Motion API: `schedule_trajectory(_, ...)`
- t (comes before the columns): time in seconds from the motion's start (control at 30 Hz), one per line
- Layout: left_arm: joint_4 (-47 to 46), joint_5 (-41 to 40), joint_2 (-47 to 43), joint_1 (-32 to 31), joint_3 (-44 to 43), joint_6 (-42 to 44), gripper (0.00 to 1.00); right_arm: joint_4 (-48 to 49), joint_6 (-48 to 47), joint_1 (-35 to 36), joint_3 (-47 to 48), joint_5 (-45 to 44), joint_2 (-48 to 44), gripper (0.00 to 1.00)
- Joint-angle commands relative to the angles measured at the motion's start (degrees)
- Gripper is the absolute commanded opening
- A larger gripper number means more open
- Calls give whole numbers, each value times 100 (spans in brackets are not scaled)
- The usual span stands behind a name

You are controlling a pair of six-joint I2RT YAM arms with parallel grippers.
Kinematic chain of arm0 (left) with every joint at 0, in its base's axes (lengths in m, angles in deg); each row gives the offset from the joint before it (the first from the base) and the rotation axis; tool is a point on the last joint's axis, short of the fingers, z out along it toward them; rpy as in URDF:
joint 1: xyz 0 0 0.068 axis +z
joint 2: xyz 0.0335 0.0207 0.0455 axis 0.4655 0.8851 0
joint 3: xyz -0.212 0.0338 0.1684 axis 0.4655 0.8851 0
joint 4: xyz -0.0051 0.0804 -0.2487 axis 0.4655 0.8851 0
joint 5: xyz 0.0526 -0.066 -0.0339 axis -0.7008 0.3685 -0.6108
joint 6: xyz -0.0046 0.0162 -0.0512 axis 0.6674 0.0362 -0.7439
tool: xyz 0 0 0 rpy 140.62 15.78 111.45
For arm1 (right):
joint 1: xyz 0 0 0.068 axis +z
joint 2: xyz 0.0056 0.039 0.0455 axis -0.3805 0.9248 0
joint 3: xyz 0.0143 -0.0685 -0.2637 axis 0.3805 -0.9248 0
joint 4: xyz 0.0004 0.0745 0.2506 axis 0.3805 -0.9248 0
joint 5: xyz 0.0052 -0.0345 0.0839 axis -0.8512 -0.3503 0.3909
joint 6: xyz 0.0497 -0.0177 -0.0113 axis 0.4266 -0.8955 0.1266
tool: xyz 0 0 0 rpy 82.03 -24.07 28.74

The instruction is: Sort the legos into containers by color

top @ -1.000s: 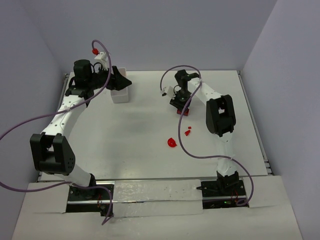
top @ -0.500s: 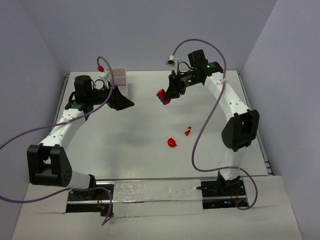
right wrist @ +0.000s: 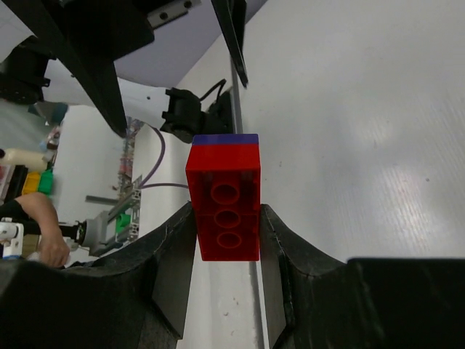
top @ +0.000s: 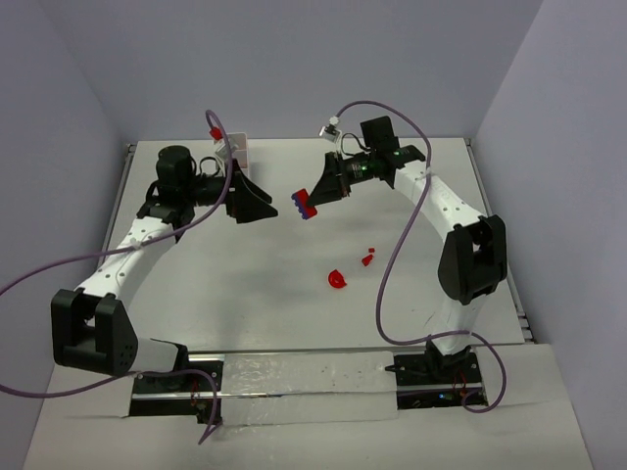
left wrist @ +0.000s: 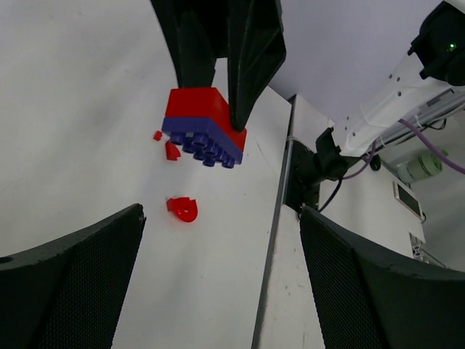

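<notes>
Red-on-purple stack (top: pixel 302 205) is up off the table (top: pixel 225 274), pinched in the right gripper (top: pixel 310 198) over the far middle of the surface. In the right wrist view the red brick (right wrist: pixel 223 211) sits square between the two fingers (right wrist: pixel 173 254), underside holes facing the camera, and a thin band of purple (right wrist: pixel 224 139) shows at its far end. The left wrist view catches it from the other side: red on top, purple (left wrist: pixel 203 142) below with its studs pointing down, black fingers clamped on both sides.

Three loose red bits lie on the table near the right arm. There is a rounded one (top: pixel 336 279) and two small ones (top: pixel 367 260) close together, just beyond it.

The left gripper (top: pixel 257 204) faces the stack from the left, near it but apart, jaws spread wide and holding nothing. Behind it, at the far edge of the table, sits the white tray (top: pixel 240 150), partly hidden by the arm's cable, and I cannot tell what is in its compartments.
</notes>
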Motion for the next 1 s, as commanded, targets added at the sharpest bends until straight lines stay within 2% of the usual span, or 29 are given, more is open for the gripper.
schedule_trajectory(0.0, -312, 233, 98, -327, -119, -151, 93, 582, 381, 222, 22, 431, -313, 0)
schedule_trajectory(0.23, -386, 242, 392, -433, -255, -366, 92, 337, 153, 446, 79, 466, -357, 0)
schedule_trajectory(0.47, -592, 367, 450, -450, -268, -541, 84, 87, -96, 512, 172, 482, -331, 0)
schedule_trajectory(0.73, -1120, 576, 511, -477, -156, -916, 71, -200, -304, 574, 355, 484, -217, 0)
schedule_trajectory(0.97, -1267, 637, 593, -494, -172, -1042, 67, -435, -465, 609, 523, 519, -137, 0)
